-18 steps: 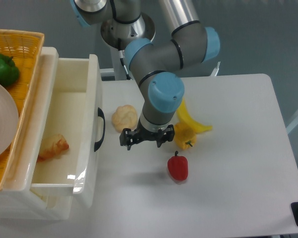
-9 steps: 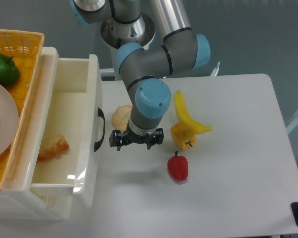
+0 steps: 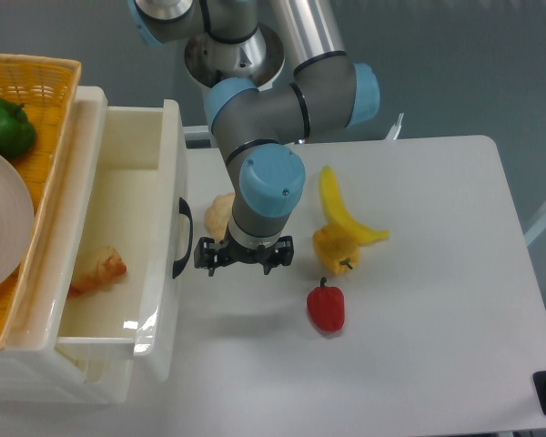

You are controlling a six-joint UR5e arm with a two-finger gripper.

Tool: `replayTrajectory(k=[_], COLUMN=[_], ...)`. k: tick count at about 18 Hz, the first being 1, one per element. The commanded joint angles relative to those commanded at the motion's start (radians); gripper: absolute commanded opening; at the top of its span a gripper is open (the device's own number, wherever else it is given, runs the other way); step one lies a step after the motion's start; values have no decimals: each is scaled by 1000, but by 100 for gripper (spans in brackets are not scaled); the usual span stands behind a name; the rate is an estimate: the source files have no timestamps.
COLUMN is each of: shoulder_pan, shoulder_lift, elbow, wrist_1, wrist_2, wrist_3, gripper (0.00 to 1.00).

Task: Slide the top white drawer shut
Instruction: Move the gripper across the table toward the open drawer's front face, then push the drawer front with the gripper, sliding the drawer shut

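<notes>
The top white drawer (image 3: pixel 118 196) stands pulled out to the right from the cabinet at the left. Its front panel carries a black curved handle (image 3: pixel 182 238). A piece of orange-brown food (image 3: pixel 97 269) lies inside it. My gripper (image 3: pixel 243 258) hangs over the table just right of the handle, close to it but apart from it. Its jaws look open and hold nothing.
A woven yellow basket (image 3: pixel 50 86) on the cabinet top holds a green pepper (image 3: pixel 5 127) and a white plate (image 3: pixel 0 218). On the table lie a bread roll (image 3: pixel 218 212), a banana (image 3: pixel 344 211), a yellow pepper (image 3: pixel 335 248) and a red pepper (image 3: pixel 326 307).
My gripper has moved left across the table toward the drawer's handle. The drawer and the food have not moved.
</notes>
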Motion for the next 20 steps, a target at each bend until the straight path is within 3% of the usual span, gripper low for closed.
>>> replayTrajectory(k=[20], shoulder_pan=[-46], shoulder_lift=[3], elbow=[12], wrist_1=[0], wrist_2=[-6], wrist_3=[11], gripper=[100])
